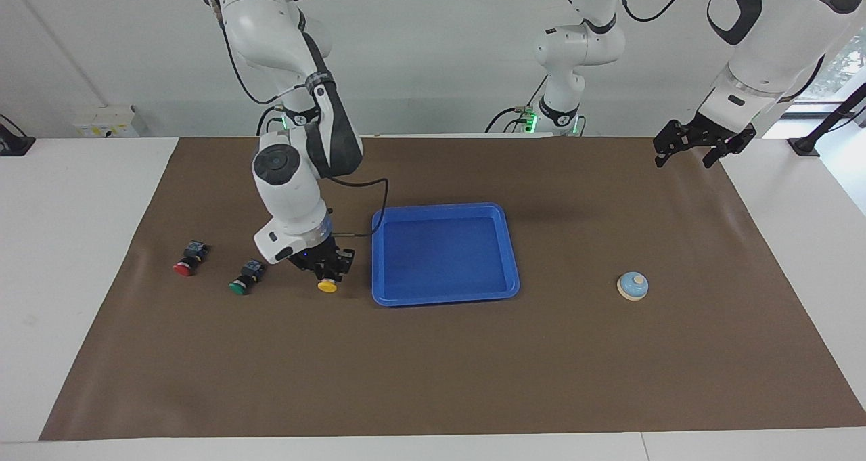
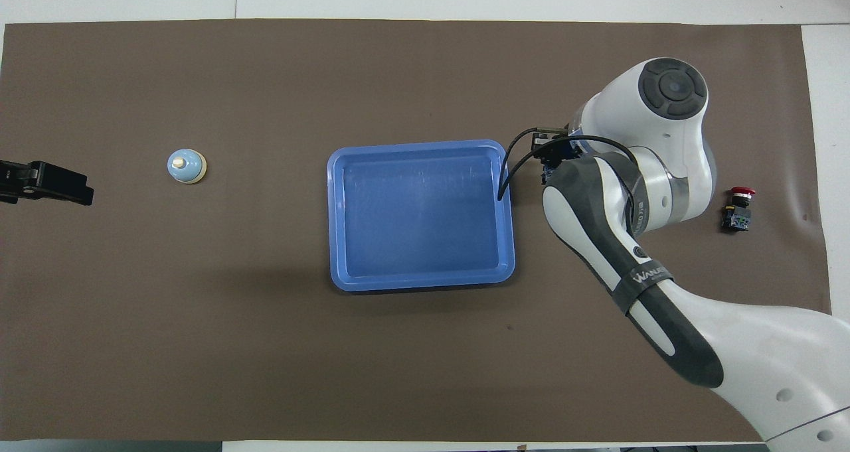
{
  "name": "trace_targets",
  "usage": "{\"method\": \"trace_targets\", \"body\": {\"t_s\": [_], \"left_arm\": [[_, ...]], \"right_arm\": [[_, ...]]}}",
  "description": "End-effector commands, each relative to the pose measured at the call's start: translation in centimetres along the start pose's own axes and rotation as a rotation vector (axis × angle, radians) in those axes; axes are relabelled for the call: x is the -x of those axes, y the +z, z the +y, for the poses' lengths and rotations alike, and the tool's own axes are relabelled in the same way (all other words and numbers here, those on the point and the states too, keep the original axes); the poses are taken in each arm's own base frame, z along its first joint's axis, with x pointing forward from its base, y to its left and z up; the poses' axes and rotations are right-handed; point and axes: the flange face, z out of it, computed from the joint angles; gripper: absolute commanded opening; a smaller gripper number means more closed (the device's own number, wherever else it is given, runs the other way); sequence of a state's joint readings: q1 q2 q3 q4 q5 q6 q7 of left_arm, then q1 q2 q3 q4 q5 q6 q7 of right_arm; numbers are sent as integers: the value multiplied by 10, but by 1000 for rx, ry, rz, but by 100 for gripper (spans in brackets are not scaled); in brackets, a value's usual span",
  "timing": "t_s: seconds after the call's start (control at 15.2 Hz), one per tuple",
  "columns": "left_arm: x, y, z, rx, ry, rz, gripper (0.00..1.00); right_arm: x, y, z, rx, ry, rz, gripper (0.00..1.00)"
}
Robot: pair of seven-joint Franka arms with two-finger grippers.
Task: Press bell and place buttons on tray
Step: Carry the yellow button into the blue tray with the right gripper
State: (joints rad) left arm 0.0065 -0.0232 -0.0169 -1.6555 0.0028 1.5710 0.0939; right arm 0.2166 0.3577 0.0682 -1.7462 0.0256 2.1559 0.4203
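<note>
My right gripper (image 1: 327,272) is shut on the yellow button (image 1: 327,286) and holds it just above the mat, between the green button (image 1: 242,281) and the blue tray (image 1: 446,209). The red button (image 1: 185,263) lies on the mat toward the right arm's end, beside the green one. The tray (image 2: 418,145) holds nothing. The light blue bell (image 1: 633,286) stands toward the left arm's end. My left gripper (image 1: 697,147) waits open in the air over the mat's short edge, well away from the bell (image 2: 186,166). In the overhead view the right arm hides the yellow and green buttons.
A brown mat (image 1: 433,380) covers the table's middle, with white table around it. The red button (image 2: 738,206) shows beside the right arm's wrist. A black cable (image 1: 369,210) loops from the right wrist close to the tray's rim.
</note>
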Motion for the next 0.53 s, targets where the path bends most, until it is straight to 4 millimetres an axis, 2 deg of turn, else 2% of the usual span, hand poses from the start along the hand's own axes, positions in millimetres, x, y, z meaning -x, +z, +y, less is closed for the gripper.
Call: {"method": "trace_targets", "body": {"t_s": [0.0,0.13,0.2,0.46], "left_arm": [[3,-4,-2,-9,1,-7,100],[3,-4,-2,-9,1,-6,100],[3,-4,-2,-9,1,-7,100],[3,-4,-2,-9,1,-6,100]], "right_arm": [[33,0,-69,-21,-43,-12,0],[56,11,-104,-21,-101,-19,0],[67,23,-117,-23,-126,-17,0],[81,55,-115,-32,-138,5,0]]}}
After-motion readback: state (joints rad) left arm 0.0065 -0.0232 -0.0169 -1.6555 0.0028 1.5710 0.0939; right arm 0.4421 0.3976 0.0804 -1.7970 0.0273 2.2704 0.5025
